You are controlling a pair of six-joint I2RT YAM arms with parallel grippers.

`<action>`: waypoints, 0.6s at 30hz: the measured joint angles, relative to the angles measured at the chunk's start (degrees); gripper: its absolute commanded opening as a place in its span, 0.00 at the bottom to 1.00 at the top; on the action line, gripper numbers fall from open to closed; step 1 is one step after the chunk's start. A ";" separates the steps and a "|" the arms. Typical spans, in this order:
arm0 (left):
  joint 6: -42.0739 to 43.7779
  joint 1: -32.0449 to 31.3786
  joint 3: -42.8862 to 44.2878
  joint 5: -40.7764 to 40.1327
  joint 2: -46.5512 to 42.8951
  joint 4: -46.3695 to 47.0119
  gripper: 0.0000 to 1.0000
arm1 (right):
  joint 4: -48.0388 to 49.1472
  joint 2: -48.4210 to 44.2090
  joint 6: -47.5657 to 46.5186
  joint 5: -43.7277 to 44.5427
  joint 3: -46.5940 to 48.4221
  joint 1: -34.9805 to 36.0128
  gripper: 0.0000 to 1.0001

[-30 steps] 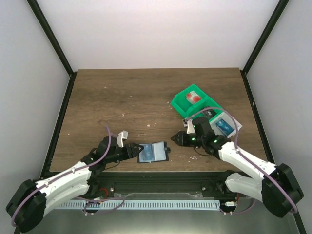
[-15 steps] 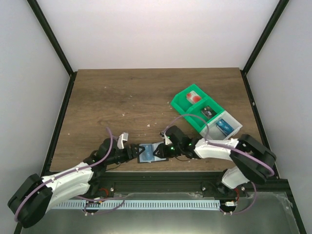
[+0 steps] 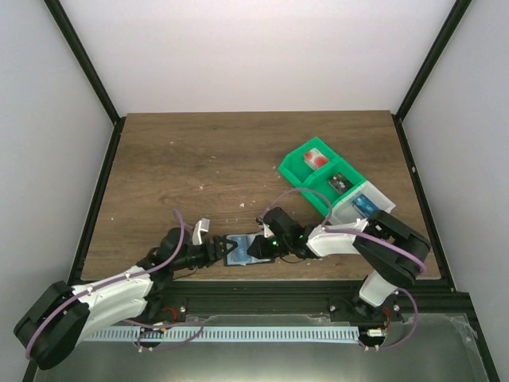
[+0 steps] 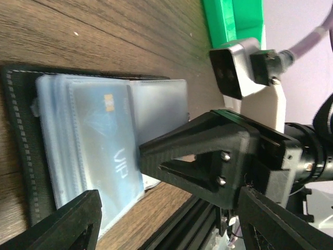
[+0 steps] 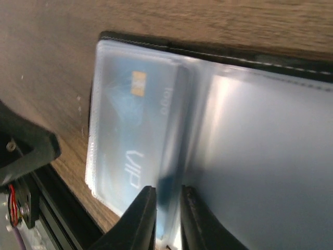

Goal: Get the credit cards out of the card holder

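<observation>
looks partial | cards [image 3: 316, 160] in tray [image 3: 291, 169] right of holder [image 4: 18, 130] | blue card [image 5: 130, 135] sleeved in holder | right gripper [image 5: 167, 191] pinching its edge | left gripper [image 3: 223, 248] open at holder

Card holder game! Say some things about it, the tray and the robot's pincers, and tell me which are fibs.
1. The card holder lies open. True.
2. A blue card marked VIP sits in its clear sleeve. True.
3. The green tray is empty. False: a card with a red blotch lies in it.
4. The right pincer hovers over the green tray. False: it is down at the card holder.
5. The left pincer has its fingers spread apart. True.
</observation>
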 measured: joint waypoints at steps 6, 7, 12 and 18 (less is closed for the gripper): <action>-1.07 0.00 -0.02 1.22 0.66 2.86 0.76 | 0.72 0.72 0.22 0.87 -0.22 -0.04 0.01; -1.16 0.00 -0.02 1.31 0.92 3.15 0.76 | 0.81 0.72 0.31 1.01 -0.26 -0.02 0.01; -1.36 0.00 -0.02 1.60 3.17 4.85 0.77 | 1.46 0.72 0.35 1.14 -0.59 0.02 0.01; -1.33 0.00 -0.02 2.01 6.10 6.49 0.79 | 2.93 0.72 0.50 1.07 -1.33 0.00 0.01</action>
